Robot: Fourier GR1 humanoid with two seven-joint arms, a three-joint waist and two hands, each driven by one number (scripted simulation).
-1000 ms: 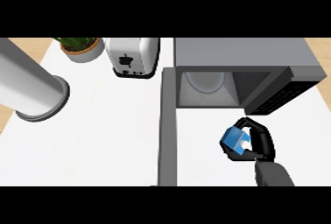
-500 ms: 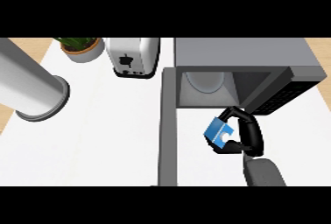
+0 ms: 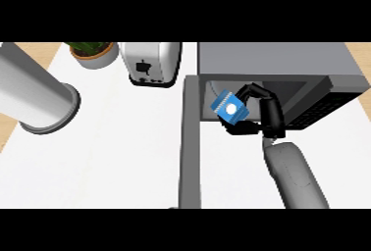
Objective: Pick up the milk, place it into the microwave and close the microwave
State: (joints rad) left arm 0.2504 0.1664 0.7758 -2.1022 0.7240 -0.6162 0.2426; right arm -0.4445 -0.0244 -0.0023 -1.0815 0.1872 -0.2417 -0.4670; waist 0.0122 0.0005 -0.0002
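Observation:
The milk (image 3: 230, 109) is a small blue carton with a white round mark, held tilted in my right hand (image 3: 265, 112), whose black fingers curl round it. Hand and carton hover right at the mouth of the open microwave (image 3: 275, 59), a grey box at the upper right with a pale cavity. Its door (image 3: 190, 147) swings out toward me as a long grey slab left of the hand. My grey right forearm (image 3: 293, 176) rises from the lower edge. My left hand shows nowhere.
A white toaster (image 3: 150, 63) stands left of the microwave, with a potted plant (image 3: 92, 51) beside it at the back. A large grey cylinder (image 3: 33, 100) fills the left side. The microwave's dark control panel (image 3: 325, 105) lies right of the hand.
My right hand has carried the milk up and to the left, from the counter in front of the microwave to its open mouth. The door has not moved.

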